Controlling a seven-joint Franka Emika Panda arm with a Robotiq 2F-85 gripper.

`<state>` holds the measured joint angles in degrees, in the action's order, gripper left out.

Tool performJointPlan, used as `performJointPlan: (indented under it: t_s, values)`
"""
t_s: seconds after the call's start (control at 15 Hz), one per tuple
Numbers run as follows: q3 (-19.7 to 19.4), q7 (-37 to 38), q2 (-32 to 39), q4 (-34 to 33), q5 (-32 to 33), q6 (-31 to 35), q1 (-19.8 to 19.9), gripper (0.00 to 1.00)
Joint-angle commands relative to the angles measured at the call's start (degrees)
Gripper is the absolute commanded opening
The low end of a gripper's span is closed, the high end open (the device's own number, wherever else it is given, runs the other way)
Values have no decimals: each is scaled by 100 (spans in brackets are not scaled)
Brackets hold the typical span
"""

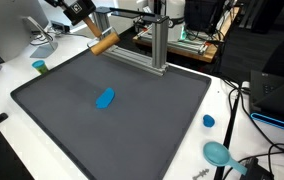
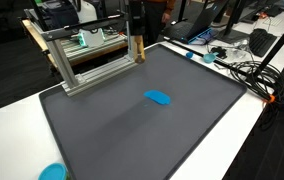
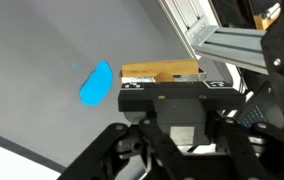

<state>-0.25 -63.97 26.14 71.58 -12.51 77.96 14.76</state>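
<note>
- Wooden tool (image 1: pixel 102 44) is showing as a short, light tan head on a handle, with plain, smooth sides and no markings that I can make out
- In the wrist view the wooden tool (image 3: pixel 160 70) is appearing as a long yellowish-brown bar, lying crosswise beyond the two fingers
- The gripper (image 3: pixel 172 88) is clamping the wooden tool by its handle, with the jaws standing about half open
- In an exterior view the gripper (image 1: pixel 92 32) is holding the wooden tool up in the air, above the far corner of the mat (image 1: pixel 142 130), with the tool tilting down towards the mat
- In an exterior view the wooden tool (image 2: pixel 138 48) is hanging just beside a post of the metal frame (image 2: pixel 82 62); whether the two are touching cannot be told
- The metal frame (image 1: pixel 148 48) is standing along the far edge of the mat, which is dark grey and is covering most of the white table (image 1: pixel 2 95)
- A blue lump (image 1: pixel 105 98) is lying near the middle of the mat, well apart from the wooden tool; the wrist view is showing the blue lump (image 3: pixel 96 84) to one side of the fingers
- A small blue cap (image 1: pixel 208 121) and a teal spoon (image 1: pixel 217 152) are sitting on the table just off the mat's edge, and a little green cup (image 1: pixel 40 67) is standing off the opposite edge
</note>
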Motion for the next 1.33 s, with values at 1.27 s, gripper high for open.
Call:
performJointPlan:
  t_s: [1.27]
  values:
    - [100, 5181, -3113, 3176, 854, 1197, -1279, 22]
